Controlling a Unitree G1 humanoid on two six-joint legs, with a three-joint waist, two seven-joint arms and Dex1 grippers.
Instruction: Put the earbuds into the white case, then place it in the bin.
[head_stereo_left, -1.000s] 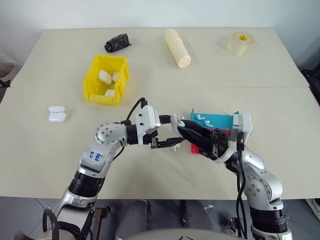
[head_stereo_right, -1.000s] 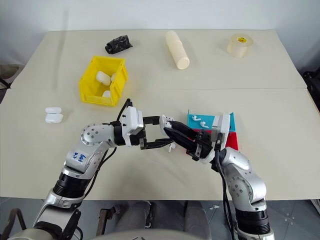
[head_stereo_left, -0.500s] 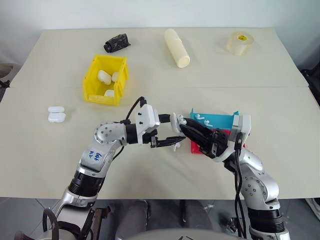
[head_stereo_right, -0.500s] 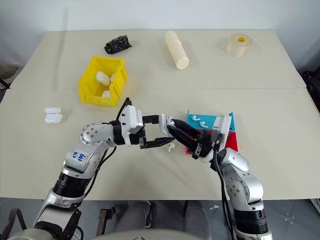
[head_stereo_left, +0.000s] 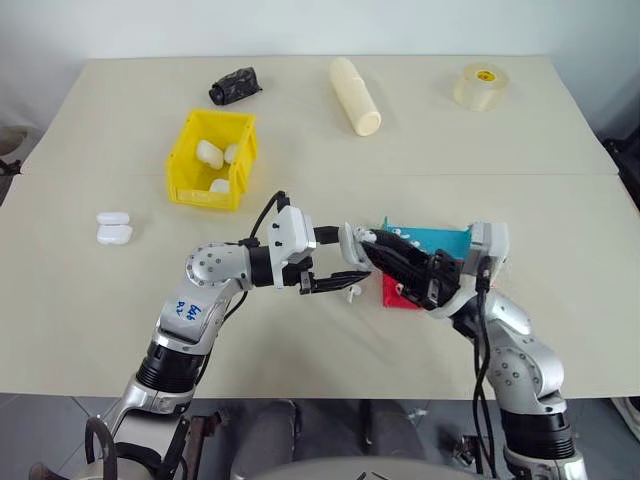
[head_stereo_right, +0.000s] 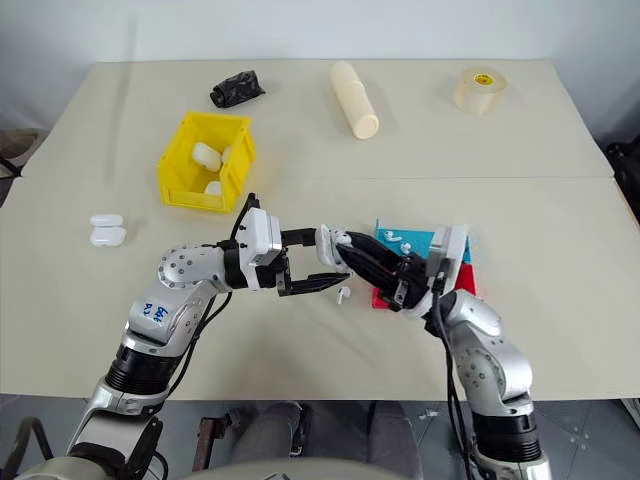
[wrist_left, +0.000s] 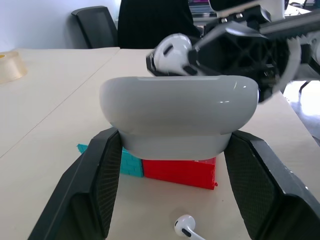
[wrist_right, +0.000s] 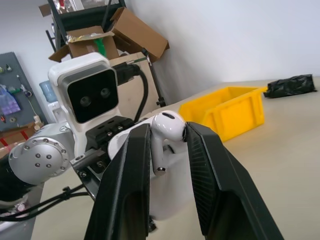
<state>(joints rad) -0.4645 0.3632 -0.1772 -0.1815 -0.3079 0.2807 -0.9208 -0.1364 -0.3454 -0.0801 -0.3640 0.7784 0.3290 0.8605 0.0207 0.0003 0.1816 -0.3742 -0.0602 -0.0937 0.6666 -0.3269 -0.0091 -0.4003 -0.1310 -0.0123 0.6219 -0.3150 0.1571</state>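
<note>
- Left gripper (wrist_left: 170, 165): its two black fingers are clamped on the small glossy white pebble-shaped earbud case (wrist_left: 177, 112), held above the table; unchanged over the last second.
- Right gripper (wrist_right: 167, 145): pinching one tiny glossy white plastic earbud (wrist_right: 167, 131) by its head, stem hanging free. The earbud sits at the top edge of the held case, as it did a second ago. Judgement: the insertion is in its fine-alignment stage, not yet seated.
- One loose white earbud (head_stereo_right: 342, 295) lies on the beige table (head_stereo_left: 320, 340) just beneath the held case, near the red tray (wrist_left: 180, 172). Judgement: it may still need collecting.
- Just behind the right gripper, the teal tray (head_stereo_left: 440, 240) carries at least one more white earbud (head_stereo_right: 390, 237).
- Farther left, two closed white cases (head_stereo_left: 113, 228) lie side by side, untouched.
- Bright yellow rectangular plastic bin (head_stereo_left: 190, 160), well apart from both grippers, already holds three white cases; contents unchanged.
- Far edge: crumpled black bag (head_stereo_left: 234, 85), cream cylinder (head_stereo_left: 356, 96), clear tape roll (head_stereo_left: 481, 85); none have moved.
</note>
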